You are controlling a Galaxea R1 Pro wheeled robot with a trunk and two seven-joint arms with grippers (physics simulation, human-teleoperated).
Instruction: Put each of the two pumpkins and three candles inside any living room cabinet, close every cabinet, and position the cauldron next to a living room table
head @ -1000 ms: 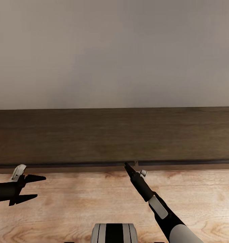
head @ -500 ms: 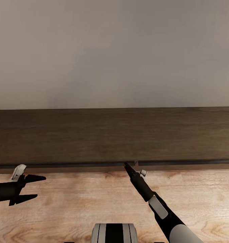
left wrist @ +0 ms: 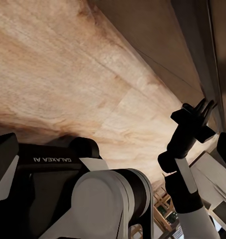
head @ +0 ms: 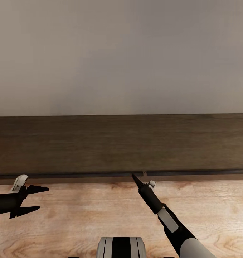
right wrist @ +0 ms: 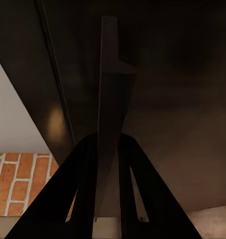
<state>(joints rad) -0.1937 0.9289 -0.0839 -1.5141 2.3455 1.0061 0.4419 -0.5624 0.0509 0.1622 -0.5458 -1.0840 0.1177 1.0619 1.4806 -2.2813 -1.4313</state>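
Against the cabinet's (head: 121,143) front edge, head view runs like this left to right. Left gripper (head: 35,198) hangs over the light wood floor (head: 82,215), short of the cabinet and well apart from it, its two black fingers spread wide with nothing between them. Cabinet itself is a long dark-brown wood console spanning the whole width, its flat top bare, plain grey wall (head: 121,53) behind it. A dark seam runs along the cabinet's front edge, with a small notch at about the middle; fronts look flush with no pale inside showing. Right gripper (head: 136,179) reaches up from the lower right, black and white arm angled toward the cabinet, tip just below that notch, at or just short of the front edge; cannot tell if it touches. Its fingers look close together, like a single narrow point, with a dark handle on the cabinet's front between them.

Left wrist view: wood floor, cabinet's (left wrist: 192,45) dark front along one side, and the right gripper (left wrist: 205,105) near the cabinet's edge, fingers close together.

Right wrist view: right gripper's (right wrist: 109,30) fingers either side of a long dark handle on the cabinet's (right wrist: 182,89) dark front, a thin seam beside them. Grey wall and a patch of red brick (right wrist: 13,179) sit past the cabinet's end.
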